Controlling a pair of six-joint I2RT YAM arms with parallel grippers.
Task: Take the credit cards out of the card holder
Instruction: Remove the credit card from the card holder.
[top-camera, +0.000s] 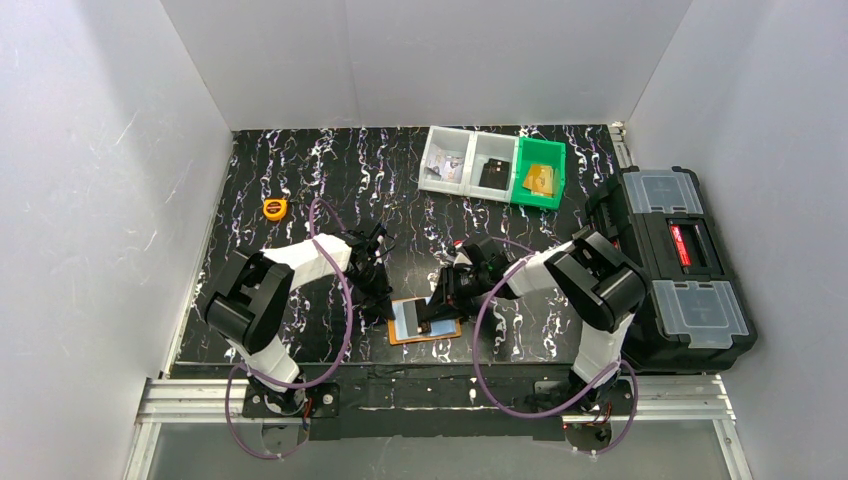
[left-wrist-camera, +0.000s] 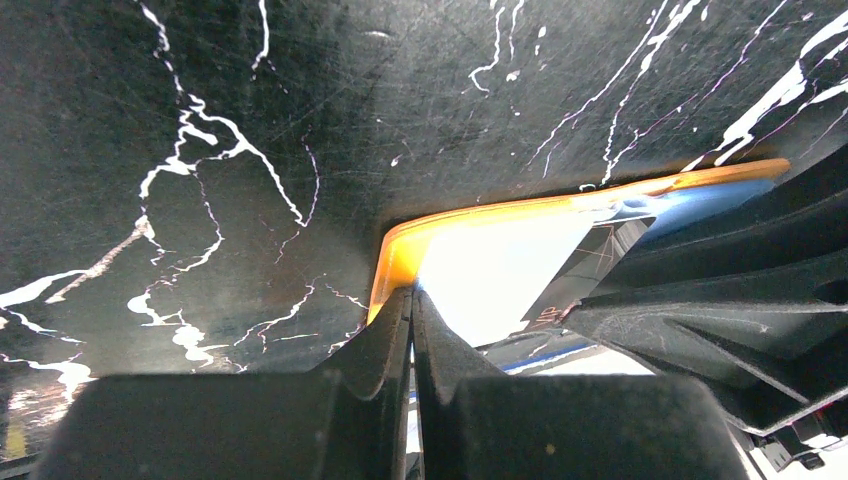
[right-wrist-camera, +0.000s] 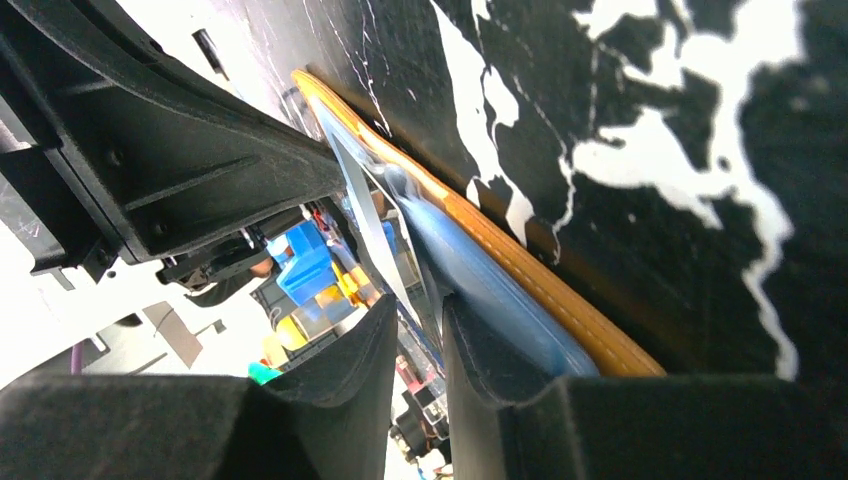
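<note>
One table carries one toolbox, three bins, one open card holder near its front edge showing one dark card, and one tape measure. The left fingers are together, pressing the card holder's corner. The right fingers stand slightly apart astride a card edge.

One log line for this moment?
left gripper: shut, tips at wallet corner | right gripper: slightly open around card edge | wallet: lying open

Card holder orange, beneath the black right tool; its card dark grey; tabletop black, veined white.
</note>
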